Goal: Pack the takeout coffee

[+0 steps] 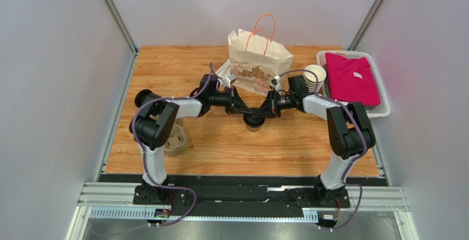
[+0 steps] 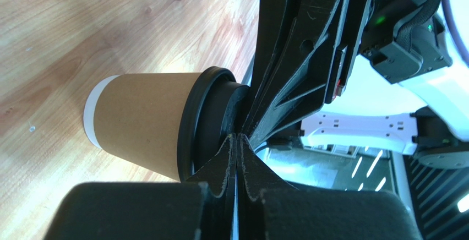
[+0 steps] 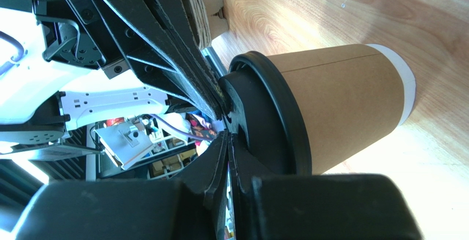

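Observation:
The takeout coffee (image 1: pixel 254 124), a tan kraft cup with a black lid, stands upright on the wooden table in front of the paper bag (image 1: pixel 258 66). Both arms meet over it. My left gripper (image 1: pixel 247 114) is shut and empty, its tips resting against the top of the lid (image 2: pixel 206 124). My right gripper (image 1: pixel 263 113) is also shut and empty, its tips against the lid from the other side. In the left wrist view the cup body (image 2: pixel 146 121) shows beyond my left gripper (image 2: pixel 238 139). In the right wrist view the cup (image 3: pixel 341 102) lies beside my right gripper (image 3: pixel 227 136).
A stack of lidless white cups (image 1: pixel 315 77) stands right of the bag. A white basket (image 1: pixel 382 108) with a pink cloth (image 1: pixel 349 77) sits at the right edge. A pulp cup tray (image 1: pixel 177 141) lies near the left arm.

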Action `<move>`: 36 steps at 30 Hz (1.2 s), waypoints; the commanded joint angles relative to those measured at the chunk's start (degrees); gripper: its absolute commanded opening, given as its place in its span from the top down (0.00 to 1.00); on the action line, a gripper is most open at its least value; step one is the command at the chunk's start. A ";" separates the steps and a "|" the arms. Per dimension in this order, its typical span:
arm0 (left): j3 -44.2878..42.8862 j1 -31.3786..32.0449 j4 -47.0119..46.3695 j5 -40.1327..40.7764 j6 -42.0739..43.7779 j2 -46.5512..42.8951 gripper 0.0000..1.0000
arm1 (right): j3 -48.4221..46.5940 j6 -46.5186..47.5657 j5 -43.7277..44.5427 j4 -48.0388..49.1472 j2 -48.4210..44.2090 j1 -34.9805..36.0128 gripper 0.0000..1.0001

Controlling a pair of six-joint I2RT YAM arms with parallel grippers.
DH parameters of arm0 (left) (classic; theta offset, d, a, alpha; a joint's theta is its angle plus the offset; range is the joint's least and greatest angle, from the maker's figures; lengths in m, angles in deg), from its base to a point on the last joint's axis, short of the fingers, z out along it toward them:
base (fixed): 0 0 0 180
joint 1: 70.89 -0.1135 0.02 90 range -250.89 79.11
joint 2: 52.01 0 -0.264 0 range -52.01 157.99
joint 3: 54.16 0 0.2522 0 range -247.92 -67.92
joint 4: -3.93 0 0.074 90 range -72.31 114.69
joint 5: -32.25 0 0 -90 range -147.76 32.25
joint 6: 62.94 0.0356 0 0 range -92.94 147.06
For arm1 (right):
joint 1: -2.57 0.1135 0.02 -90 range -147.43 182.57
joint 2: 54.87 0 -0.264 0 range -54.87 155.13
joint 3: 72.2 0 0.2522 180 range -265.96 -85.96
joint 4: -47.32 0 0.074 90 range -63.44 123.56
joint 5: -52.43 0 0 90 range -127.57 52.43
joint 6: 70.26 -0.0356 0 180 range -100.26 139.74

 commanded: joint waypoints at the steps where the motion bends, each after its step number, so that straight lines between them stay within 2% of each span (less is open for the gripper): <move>1: 1.30 -0.17 -3.01 1.61 -3.23 -5.41 0.99 | 0.50 -2.51 5.55 1.76 -1.24 0.68 0.91; 7: 2.18 0.00 -3.64 1.34 -5.17 -8.23 0.99 | -1.08 -5.78 3.70 1.95 -7.13 1.29 0.91; 17: 2.18 1.41 -2.67 3.01 -4.91 -5.78 0.99 | -2.49 3.44 6.78 -7.90 -5.38 0.06 0.91; 25: 2.70 1.50 7.60 6.00 1.24 -2.88 1.00 | -3.37 5.30 8.89 -8.96 -1.87 -0.29 0.92; 36: 3.94 0.18 17.19 11.97 8.18 0.64 1.00 | -0.56 7.41 12.14 -8.43 0.42 -0.38 0.95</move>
